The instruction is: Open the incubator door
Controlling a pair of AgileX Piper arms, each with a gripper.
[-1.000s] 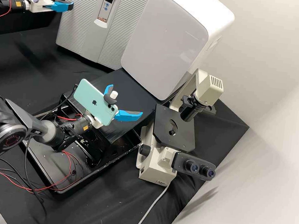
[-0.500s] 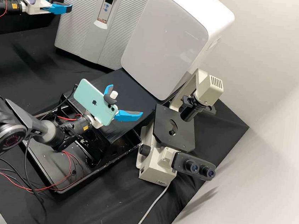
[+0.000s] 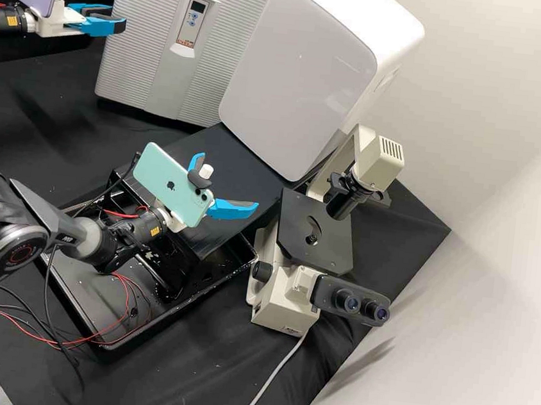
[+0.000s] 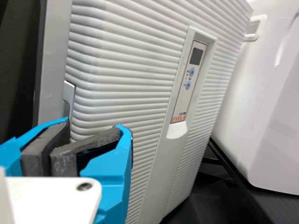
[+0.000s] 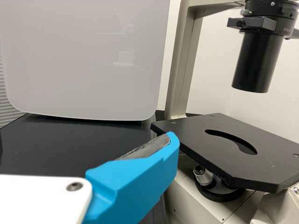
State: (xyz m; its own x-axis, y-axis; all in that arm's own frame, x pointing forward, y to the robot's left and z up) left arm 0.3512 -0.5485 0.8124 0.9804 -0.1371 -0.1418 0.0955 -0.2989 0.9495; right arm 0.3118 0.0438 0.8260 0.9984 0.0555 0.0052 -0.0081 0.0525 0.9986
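The incubator door (image 3: 132, 46) lies straight ahead of the left gripper (image 3: 118, 16), at its free upright edge; in the left wrist view, the recessed pull (image 4: 69, 95) sits just beside the fingertips. Those fingers are drawn close together and appear clamped on the door's edge, one to its side and the other before the ribbed front. The door's long axis stands upright, so the fingers come in across it. The left arm is plainly the nearer. The right gripper (image 3: 229, 179) is well apart, its fingers spread wide around nothing, toward the inverted microscope (image 3: 315, 233). With the hinge probably on the side by the white cabinet (image 3: 302, 83), the next move looks to be a pull outward along an arc, the wrist turning with the edge; a straight tug might let the pads slip off. How far the door stands from its frame cannot be told. The incubator rests on the black cloth-covered tabletop (image 3: 40, 120), whose stretch in front offers room for the swing. The black tray (image 3: 161, 322) and the right arm are farther along, and a wide swing should be watched near them.
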